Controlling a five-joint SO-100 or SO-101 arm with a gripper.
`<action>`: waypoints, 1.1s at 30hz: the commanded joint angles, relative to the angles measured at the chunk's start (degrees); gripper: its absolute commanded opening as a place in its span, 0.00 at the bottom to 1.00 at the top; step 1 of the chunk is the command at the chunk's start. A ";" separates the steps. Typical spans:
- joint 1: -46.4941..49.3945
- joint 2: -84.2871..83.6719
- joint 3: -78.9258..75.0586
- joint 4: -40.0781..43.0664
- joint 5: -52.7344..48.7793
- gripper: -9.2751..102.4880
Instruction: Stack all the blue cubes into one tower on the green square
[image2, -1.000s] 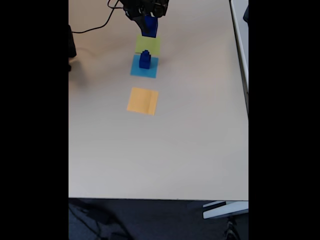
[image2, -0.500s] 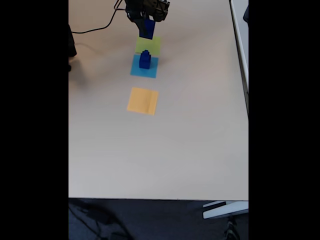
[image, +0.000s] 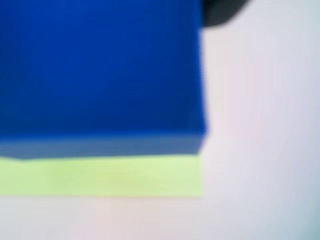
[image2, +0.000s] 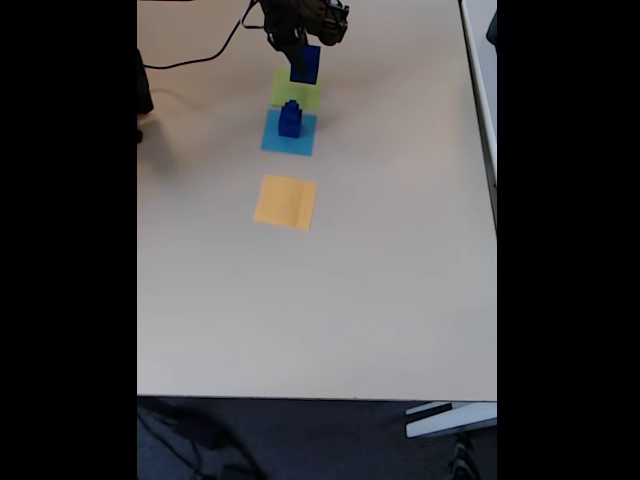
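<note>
The fingers (image2: 305, 52) grip a large blue cube (image2: 305, 63), now swung slightly right over the green square's (image2: 296, 97) far edge; smaller cubes (image2: 290, 119) remain stacked on the light-blue square (image2: 288, 140).

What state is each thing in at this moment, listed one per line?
Large blue cube: held at the gripper, above the green square.
Green square: flat on the table, nothing resting on it.
Small blue cubes: stacked on the light-blue square.
Orange square: flat, bare.
</note>
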 joint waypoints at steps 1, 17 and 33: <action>0.00 0.18 -3.87 -0.35 -1.41 0.09; -1.93 -0.79 1.14 1.67 -1.41 0.09; -1.32 -2.90 -0.44 2.20 -2.64 0.09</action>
